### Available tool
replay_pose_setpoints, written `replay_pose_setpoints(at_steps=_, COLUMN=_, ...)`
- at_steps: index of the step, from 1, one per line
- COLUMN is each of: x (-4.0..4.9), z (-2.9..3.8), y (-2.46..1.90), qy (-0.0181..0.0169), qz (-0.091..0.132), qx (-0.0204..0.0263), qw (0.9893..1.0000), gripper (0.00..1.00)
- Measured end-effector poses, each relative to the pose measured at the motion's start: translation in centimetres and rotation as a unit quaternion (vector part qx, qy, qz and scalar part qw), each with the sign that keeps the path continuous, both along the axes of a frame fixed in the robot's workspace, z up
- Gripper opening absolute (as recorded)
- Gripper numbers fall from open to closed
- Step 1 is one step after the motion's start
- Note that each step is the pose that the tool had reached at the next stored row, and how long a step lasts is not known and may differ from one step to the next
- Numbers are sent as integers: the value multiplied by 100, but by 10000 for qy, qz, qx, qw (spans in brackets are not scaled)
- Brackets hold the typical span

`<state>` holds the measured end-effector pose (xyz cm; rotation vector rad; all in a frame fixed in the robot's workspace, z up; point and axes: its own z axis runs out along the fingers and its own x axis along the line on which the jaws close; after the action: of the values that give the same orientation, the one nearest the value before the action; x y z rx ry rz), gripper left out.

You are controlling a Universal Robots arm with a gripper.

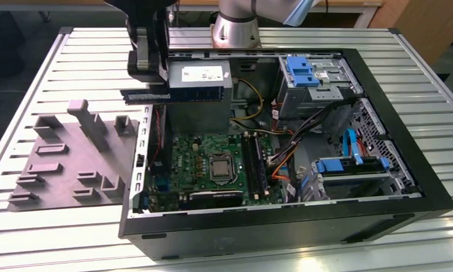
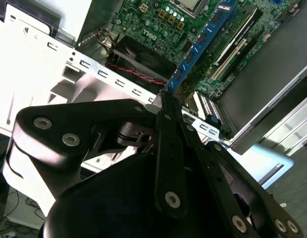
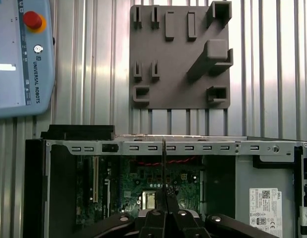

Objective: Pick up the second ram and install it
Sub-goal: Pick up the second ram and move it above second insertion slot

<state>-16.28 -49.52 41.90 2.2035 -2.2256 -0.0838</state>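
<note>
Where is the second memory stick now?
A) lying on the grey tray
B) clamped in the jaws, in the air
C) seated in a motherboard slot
B: the gripper has its jaws shut on the memory stick above the motherboard.

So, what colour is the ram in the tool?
Blue with black chips; the ram shows best in the second wrist view.

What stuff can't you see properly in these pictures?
- Exterior view: the claw covers the part of the second ram it pinches.
- Second wrist view: the ram's far end runs off the picture's edge.
- First wrist view: the ram is edge-on, a thin line, so its chips are hidden.
- Exterior view: the memory slots are too dark and small to tell whether a stick sits in them.
</note>
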Motion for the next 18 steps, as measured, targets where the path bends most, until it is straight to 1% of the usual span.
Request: replay_pose_setpoints(at_steps=18, x=174, z=-32, y=0, qy=0, qz=0, qx=0, qw=10000, gripper=11)
